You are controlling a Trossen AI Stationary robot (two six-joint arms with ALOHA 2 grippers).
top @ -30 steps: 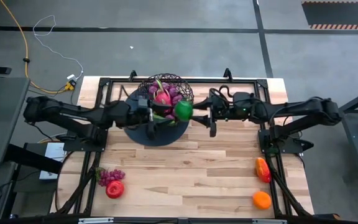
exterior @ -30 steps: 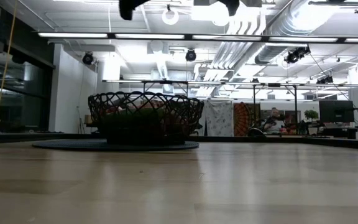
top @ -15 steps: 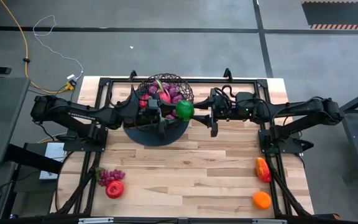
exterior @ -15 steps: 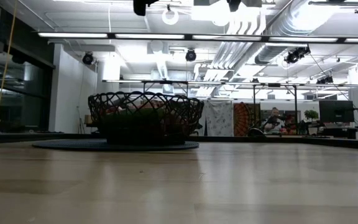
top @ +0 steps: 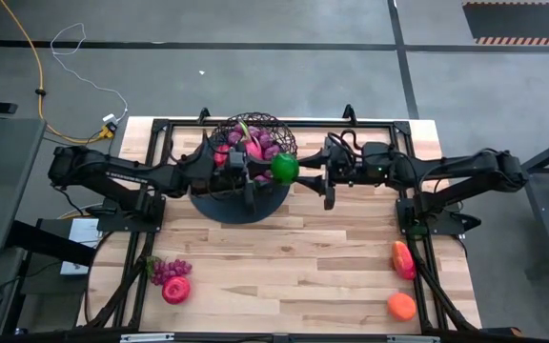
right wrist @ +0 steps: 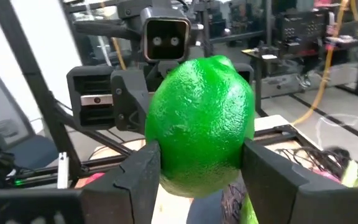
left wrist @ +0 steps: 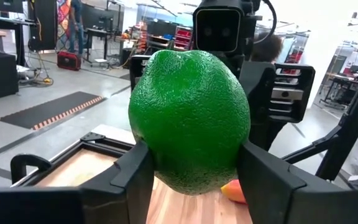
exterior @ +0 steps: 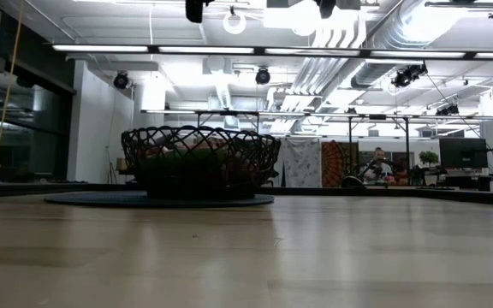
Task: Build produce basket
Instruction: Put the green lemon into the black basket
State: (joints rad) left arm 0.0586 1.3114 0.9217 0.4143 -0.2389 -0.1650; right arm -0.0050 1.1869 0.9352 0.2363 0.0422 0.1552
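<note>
**Clerk:** Item one, the green fruit (top: 283, 168). Where is it sitting?

**Robot:** It is hanging off the bench (top: 294, 250), just above centre of the high view, over the right rim of the basket (top: 225, 125). I am holding it from both sides. My left gripper (left wrist: 191, 171) is reaching in from the frame's left, jaws clamped on it. My right gripper (right wrist: 201, 171) is reaching in from the right, jaws pressing its flanks too.

**Clerk:** Handling?

**Robot:** I am judging it light, firm and pebbly-skinned. The curve is making it liable to roll out of a loose hold. I am gripping at the widest girth, which looks the safest place.

**Clerk:** Orientation?

**Robot:** It is slightly oval. In both wrist views the long axis is running across the line between my fingers. From above it is reading as nearly round, so I cannot tell which way the tip is pointing.

**Clerk:** Unpacked stock?

**Robot:** Grapes (top: 168, 270) and a red fruit (top: 175, 290) are lying lower left. An orange (top: 401, 305) is lying lower right.
</note>
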